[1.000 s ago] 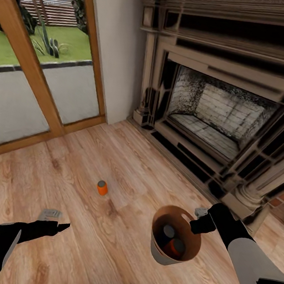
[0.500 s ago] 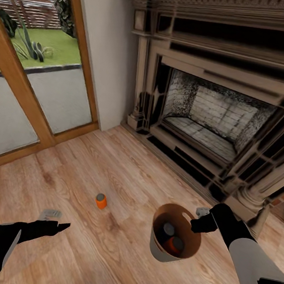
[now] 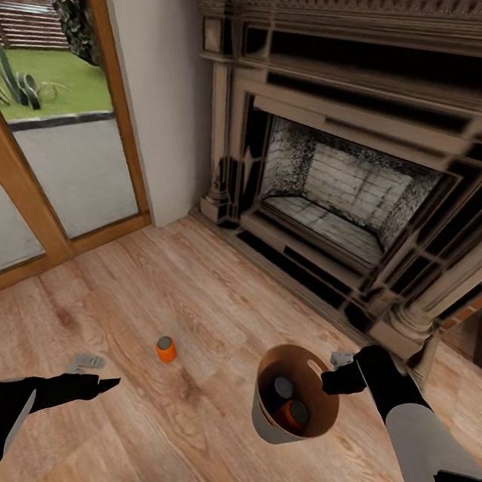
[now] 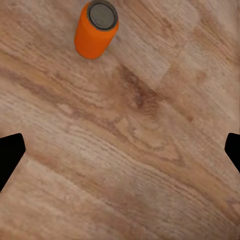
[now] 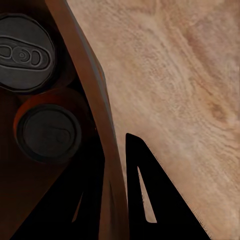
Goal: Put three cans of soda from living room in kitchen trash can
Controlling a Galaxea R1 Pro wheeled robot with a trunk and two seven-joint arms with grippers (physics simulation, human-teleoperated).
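One orange can of soda [image 3: 166, 349] stands upright on the wood floor of the living room, ahead of my left gripper [image 3: 98, 374], which is open and empty. In the left wrist view the same can [image 4: 96, 29] sits well beyond the spread fingertips [image 4: 10, 155]. My right gripper [image 3: 336, 371] is shut on the rim of the tash can [image 3: 265, 425], a pale grey bucket with a brown inside, held just above the floor. Inside it lie a dark can [image 3: 282, 388] and an orange can [image 3: 296, 414]. The right wrist view shows the bucket wall [image 5: 90, 75] between the fingers and both can tops.
A large dark fireplace [image 3: 339, 185] with a raised stone base stands close ahead and to the right. Wood-framed glass doors [image 3: 30, 167] line the left side, with a white wall [image 3: 153, 100] between. Bare wood floor [image 3: 191, 447] lies in front of me.
The whole view has swung rightward, so doors and fireplace slid left in the picture. Both arms and the held bucket keep their places. The floor can has come nearer.
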